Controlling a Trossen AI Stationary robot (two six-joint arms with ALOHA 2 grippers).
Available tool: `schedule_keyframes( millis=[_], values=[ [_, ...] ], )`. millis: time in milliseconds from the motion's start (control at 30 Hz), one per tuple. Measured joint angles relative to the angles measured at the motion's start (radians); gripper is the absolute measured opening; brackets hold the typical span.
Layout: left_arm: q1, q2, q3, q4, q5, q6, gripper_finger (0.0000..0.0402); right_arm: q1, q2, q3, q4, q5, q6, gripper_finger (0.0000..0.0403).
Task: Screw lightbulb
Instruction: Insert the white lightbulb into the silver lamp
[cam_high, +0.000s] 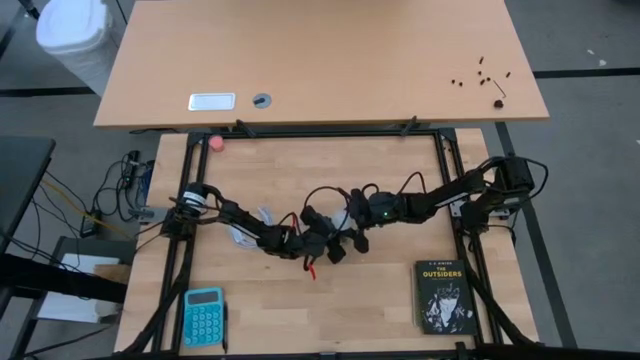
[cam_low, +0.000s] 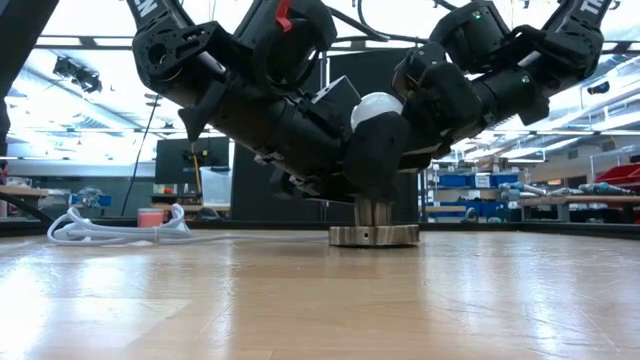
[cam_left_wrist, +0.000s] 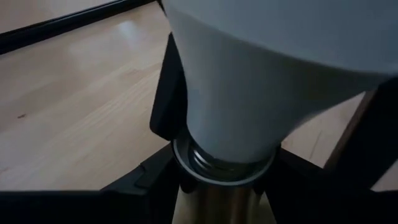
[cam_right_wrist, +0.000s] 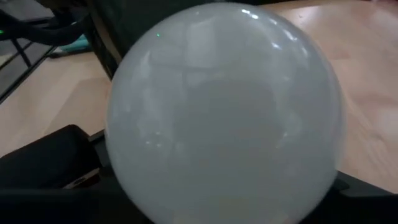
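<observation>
Wooden table (cam_low: 500, 290) carries one lightbulb (cam_low: 377, 105) between two hands.

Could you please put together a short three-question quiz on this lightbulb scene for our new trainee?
1. True or false: the lightbulb lies flat on the table, away from the socket.
2. Which item lies near the table's front corner on the left arm's side? A) book B) calculator C) pink ball
3. Fill in: the white cord lies on the table to one side of the ______.

Key
1. False: it stands upright, its screw base seated in the socket, with the left gripper and right gripper meeting around it.
2. B
3. socket
</observation>
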Motion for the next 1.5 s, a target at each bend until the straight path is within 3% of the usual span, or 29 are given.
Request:
schedule_keyframes(
  millis=[333,733,1167,1367,1500],
  values=[
    [0.002,-0.001,0.004,0.005,-0.017,0.0,0.0207,-0.056,-0.087,0.001,-0.121,-0.141,-0.055,0.0287],
    [0.004,-0.003,0.002,-0.001,-0.016,-0.004,0.0207,-0.055,-0.134,0.001,-0.206,-0.158,-0.073,0.0331],
    [0.005,-0.002,0.0,-0.009,0.063,0.059,0.0207,-0.06,-0.142,0.001,-0.21,-0.143,-0.11,0.0294],
    [0.005,-0.002,0.001,-0.06,0.046,0.071,0.0207,-0.101,-0.147,0.002,-0.272,-0.109,-0.102,0.0293],
    [0.005,-0.002,0.002,-0.099,0.015,0.051,0.0207,-0.148,-0.238,0.001,-0.378,-0.062,-0.075,0.0293]
  ],
)
